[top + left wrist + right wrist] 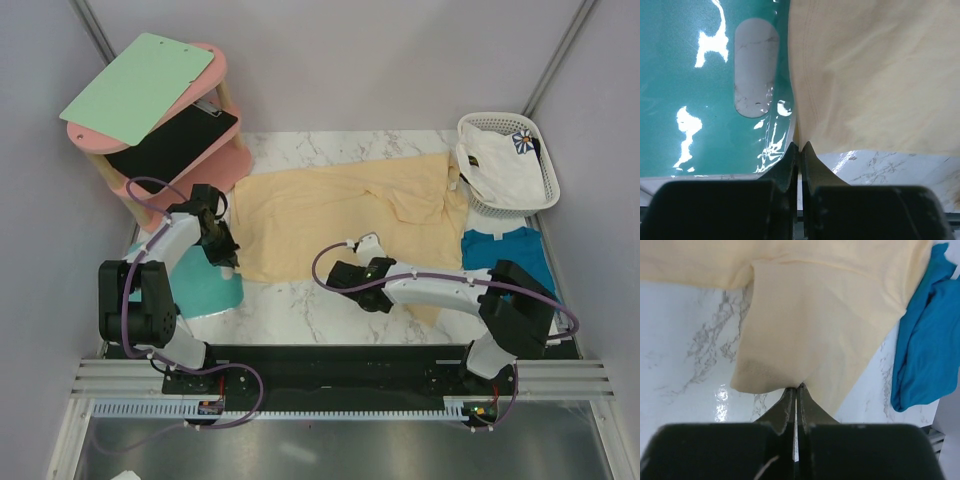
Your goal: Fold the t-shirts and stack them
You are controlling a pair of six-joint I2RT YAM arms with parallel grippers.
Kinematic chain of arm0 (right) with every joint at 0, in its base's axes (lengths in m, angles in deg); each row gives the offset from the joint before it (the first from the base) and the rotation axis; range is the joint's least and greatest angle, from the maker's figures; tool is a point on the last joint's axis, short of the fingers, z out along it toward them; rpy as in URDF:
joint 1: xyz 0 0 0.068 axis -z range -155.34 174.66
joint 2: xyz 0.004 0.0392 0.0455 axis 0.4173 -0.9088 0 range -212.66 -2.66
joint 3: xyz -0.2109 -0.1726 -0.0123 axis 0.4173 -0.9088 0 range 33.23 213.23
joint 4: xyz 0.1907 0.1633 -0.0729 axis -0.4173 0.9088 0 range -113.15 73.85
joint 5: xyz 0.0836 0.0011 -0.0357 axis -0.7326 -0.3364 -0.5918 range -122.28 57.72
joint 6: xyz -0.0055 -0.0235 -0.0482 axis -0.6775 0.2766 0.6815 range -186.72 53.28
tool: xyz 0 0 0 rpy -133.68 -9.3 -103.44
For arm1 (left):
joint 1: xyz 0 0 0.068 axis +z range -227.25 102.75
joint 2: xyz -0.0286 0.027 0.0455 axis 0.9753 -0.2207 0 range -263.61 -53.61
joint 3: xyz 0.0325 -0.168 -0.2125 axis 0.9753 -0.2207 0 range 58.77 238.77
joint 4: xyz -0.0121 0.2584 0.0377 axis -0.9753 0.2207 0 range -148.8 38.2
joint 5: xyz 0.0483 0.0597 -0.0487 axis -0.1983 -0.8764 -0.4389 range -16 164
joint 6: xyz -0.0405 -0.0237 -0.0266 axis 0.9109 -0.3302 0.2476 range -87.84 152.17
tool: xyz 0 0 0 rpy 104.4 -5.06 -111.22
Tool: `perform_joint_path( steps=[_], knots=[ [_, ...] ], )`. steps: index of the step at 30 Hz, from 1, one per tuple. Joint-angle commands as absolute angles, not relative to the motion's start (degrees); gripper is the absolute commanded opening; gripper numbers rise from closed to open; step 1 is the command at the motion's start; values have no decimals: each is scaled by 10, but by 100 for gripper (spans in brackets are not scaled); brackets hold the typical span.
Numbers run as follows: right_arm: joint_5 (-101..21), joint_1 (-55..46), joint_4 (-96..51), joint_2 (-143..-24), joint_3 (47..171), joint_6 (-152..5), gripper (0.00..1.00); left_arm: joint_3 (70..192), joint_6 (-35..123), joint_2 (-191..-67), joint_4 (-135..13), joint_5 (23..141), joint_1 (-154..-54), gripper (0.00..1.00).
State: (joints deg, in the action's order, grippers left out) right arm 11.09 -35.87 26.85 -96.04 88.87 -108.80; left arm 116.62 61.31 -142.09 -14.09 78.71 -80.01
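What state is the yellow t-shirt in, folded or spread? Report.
Spread, not folded: the yellow t-shirt lies open across the table, wrinkled; left hand and right hand pinch its edges.

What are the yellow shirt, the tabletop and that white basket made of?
The pale yellow t-shirt: soft matte knit cloth, probably cotton; it creases and shows a stitched hem. The tabletop: glossy marble-look surface with grey veins and glare; real stone or a print, can't tell. The basket: white plastic, judging by its moulded lattice.
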Motion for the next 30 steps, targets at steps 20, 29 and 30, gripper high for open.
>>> perform_joint_path(
  steps=[20,29,30],
  knots=[
    [223,-177,271,-990,1145,-883,0,1349,596,-1501,-118,813,-801,2],
    [242,-130,216,-1128,1280,-726,0,1409,599,-1572,-118,814,-799,2],
    [232,-125,209,-1144,1291,-715,0,1414,600,-1578,-118,815,-798,2]
  ],
)
